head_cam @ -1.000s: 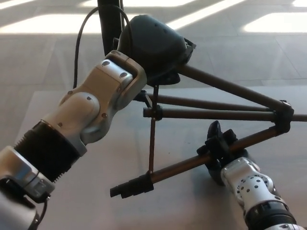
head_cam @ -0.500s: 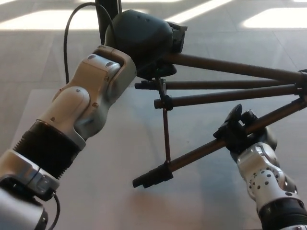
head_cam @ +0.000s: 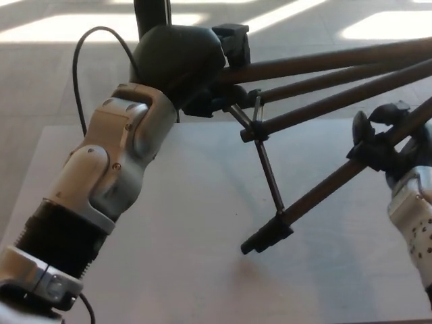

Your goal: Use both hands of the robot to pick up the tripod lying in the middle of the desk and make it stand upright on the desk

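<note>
With each robot hand grasping the tripod (head_cam: 317,88), left (head_cam: 179,57) near the foot of one leg, right (head_cam: 381,145) on another, lower its feet evenly onto the desk (head_cam: 189,256).

the dark brown tripod (head_cam: 317,91) has matt metal legs; the pale grey desk (head_cam: 182,270) looks smooth and matt.

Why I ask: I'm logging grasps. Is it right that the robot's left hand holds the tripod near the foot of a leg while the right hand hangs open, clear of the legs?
Not quite. In the head view the left hand does hold the tripod near the foot of a leg, but the right hand is closed around one of the legs, not open and clear.
</note>
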Tool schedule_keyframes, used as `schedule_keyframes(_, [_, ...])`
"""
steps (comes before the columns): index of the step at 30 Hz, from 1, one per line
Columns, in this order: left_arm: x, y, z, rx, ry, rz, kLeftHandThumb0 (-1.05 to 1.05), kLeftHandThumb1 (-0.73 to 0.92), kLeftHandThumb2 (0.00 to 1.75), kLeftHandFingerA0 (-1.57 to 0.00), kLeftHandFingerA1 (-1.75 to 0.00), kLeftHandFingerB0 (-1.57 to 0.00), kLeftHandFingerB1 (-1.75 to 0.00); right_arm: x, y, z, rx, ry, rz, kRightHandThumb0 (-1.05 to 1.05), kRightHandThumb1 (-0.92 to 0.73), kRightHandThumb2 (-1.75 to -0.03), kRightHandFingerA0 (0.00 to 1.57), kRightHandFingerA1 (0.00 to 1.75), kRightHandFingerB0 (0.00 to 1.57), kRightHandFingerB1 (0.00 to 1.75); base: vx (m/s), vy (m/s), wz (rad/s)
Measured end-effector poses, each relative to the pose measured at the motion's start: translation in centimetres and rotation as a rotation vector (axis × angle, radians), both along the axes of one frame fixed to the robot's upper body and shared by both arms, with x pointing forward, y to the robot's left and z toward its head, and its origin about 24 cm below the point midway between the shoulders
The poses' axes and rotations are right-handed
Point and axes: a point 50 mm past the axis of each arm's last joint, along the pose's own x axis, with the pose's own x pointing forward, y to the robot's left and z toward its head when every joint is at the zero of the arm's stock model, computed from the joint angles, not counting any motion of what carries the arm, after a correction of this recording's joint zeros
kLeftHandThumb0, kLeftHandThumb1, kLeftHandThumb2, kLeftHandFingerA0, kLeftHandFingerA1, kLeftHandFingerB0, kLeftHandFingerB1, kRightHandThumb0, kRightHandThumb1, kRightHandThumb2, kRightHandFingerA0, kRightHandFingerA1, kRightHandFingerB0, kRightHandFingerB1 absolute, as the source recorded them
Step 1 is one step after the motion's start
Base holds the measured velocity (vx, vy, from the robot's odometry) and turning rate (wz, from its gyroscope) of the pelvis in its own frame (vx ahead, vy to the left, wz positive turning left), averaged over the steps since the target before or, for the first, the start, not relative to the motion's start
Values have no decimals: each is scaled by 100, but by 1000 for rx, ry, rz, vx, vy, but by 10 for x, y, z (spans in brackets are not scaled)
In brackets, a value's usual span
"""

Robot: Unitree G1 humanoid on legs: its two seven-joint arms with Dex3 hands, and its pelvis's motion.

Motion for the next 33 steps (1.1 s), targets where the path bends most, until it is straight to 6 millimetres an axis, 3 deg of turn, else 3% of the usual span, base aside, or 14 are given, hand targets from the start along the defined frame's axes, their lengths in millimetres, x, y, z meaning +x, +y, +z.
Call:
schedule_keyframes(1, [-1,0,-1,-15,2,0,-17,53,64,-93,-175,-71,-174,0,-2,4,-25,-4,6,-29,-47,-116,127,139,100,119,0,0,0])
schedule_keyframes(2, [-2,1,-3,-36,4,0,-17,53,64,-93,-175,-71,-174,0,-5,9,-66,-8,15,-29,-47,-116,127,139,100,119,0,0,0])
schedule_keyframes(3, [-3,2,-4,-42,4,0,-17,55,64,-92,-175,-69,-175,0,-6,11,-81,-9,18,-25,-45,-121,96,171,84,142,0,0,0])
schedule_keyframes(7, [-8,6,-13,-106,19,3,-16,52,71,-93,-175,-75,-175,3,-12,29,-226,-16,62,-29,-48,-120,99,169,85,140,0,0,0])
schedule_keyframes(8, [-9,7,-16,-124,25,5,-16,48,73,-96,-175,-76,-175,3,-13,33,-259,-16,73,-40,-61,-98,95,171,84,142,0,0,0])
schedule_keyframes(14, [-16,14,-33,-258,66,41,-23,59,58,-96,-175,-69,-175,10,-11,65,-452,-31,148,-27,-40,-130,94,175,79,144,0,0,0])
schedule_keyframes(15, [-18,16,-36,-283,74,48,-27,43,83,-123,-144,-105,-133,11,-10,72,-489,-35,162,-26,-37,-132,91,174,78,145,0,0,0])
schedule_keyframes(16, [-19,16,-38,-303,80,53,-23,58,60,-92,-175,-69,-175,12,-9,77,-515,-38,171,-25,-37,-138,90,170,79,139,0,0,0])
schedule_keyframes(18, [-23,19,-46,-359,102,68,-23,58,60,-92,-175,-69,-175,13,-4,89,-581,-46,200,-25,-37,-138,90,170,79,139,0,0,0])
schedule_keyframes(19, [-24,19,-48,-372,108,72,-26,61,58,-90,-175,-70,-175,13,-3,92,-596,-47,207,-29,-51,-113,85,163,78,130,0,0,0])
schedule_keyframes(20, [-27,21,-52,-402,120,81,-26,60,58,-91,-175,-70,-175,14,1,98,-632,-51,224,-31,-51,-113,88,170,78,139,0,0,0])
schedule_keyframes(22, [-32,22,-59,-454,142,95,-27,60,59,-91,-175,-70,-175,14,6,106,-687,-55,251,-26,-37,-132,95,171,86,139,0,0,0])
schedule_keyframes(26, [-42,25,-74,-552,188,126,-26,59,63,-90,-175,-71,-175,14,17,115,-781,-51,296,-24,-42,-129,96,160,87,121,0,0,0])
schedule_keyframes(33, [-59,26,-102,-669,287,175,-26,59,64,-89,-175,-69,-175,11,38,127,-935,-53,363,-26,-30,-150,102,171,93,152,0,0,0])
